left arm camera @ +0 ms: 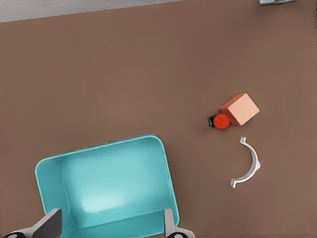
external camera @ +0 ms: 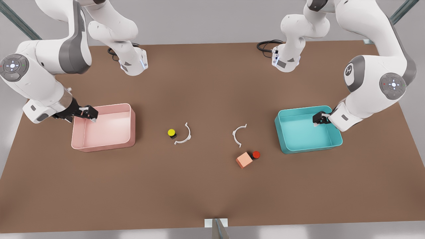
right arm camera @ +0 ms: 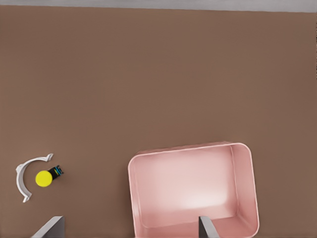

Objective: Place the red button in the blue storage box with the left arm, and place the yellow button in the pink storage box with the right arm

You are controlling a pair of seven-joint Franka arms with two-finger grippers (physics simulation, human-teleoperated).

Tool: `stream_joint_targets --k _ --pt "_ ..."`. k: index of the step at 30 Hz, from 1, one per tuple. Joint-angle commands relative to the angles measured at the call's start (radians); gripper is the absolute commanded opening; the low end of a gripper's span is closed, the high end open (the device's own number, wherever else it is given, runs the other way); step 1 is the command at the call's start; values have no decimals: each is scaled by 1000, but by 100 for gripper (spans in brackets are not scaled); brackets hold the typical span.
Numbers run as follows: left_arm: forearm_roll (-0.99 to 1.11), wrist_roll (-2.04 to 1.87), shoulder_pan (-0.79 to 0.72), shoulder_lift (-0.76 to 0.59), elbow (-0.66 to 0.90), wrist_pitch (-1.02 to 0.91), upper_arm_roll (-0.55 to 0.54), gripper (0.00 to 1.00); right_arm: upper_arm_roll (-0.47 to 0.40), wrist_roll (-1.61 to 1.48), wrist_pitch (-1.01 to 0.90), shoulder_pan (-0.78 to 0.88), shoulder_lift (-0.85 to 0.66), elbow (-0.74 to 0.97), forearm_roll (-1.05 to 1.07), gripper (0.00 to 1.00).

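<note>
- Nearest the camera sits an orange cube (external camera: 244, 160), with the red button (external camera: 255, 154) touching its right side, just left of the blue box (external camera: 285, 143).
- Yellow button (external camera: 171, 132) sits mid-table beside a white clip (external camera: 184, 134), well right of the pink box (external camera: 131, 132); a 2nd clip (external camera: 238, 134) lies far of the cube.
- Left gripper (external camera: 319, 119) hovers over the blue box's far-right rim, fingers (left arm camera: 170, 223) spread wide and holding nothing.
- Right gripper (external camera: 89, 114) hovers over the pink box's far-left corner, fingers (right arm camera: 205, 227) wide too, also bare.
- Both buttons look light, rigid and tiny; I judge the smooth round cap slippery, so pinching the black base low down seems surer.
- Cube crowds the red button's left side, so a grip should probably close across the near-far line.
- Fingertips are cut off in both wrist views, and the red button's base is largely hidden under its cap.
</note>
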Motion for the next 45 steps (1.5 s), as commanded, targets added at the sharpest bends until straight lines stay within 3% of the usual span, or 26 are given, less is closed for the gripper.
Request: stream_joint_targets --k 1,4,7,12,16,20,28,31,45 --pt "5 -7 1 0 1 11 0 100 0 34 0 -13 0 1 1 100" --pt "-41 -121 -104 60 5 68 -7 100 37 21 34 5 64 2 -1 100" --pt "-38 221 -191 183 5 238 -12 100 130 34 117 59 125 1 1 100" --pt "-45 612 -223 370 4 531 -87 100 130 50 246 232 296 -1 1 100" --pt "-51 692 -230 448 -3 565 -90 100 157 110 287 268 331 -65 1 100" --pt "-55 723 -236 465 -12 606 -90 100 207 146 355 249 293 -182 4 100" --pt "-55 724 -231 498 -59 608 -90 100 209 202 640 246 300 -386 4 100" --pt "-57 724 -231 499 -84 608 -90 100 206 203 757 243 354 -384 1 100" --pt "-78 731 -230 593 -75 697 -90 100 209 194 806 239 402 -459 -1 100"
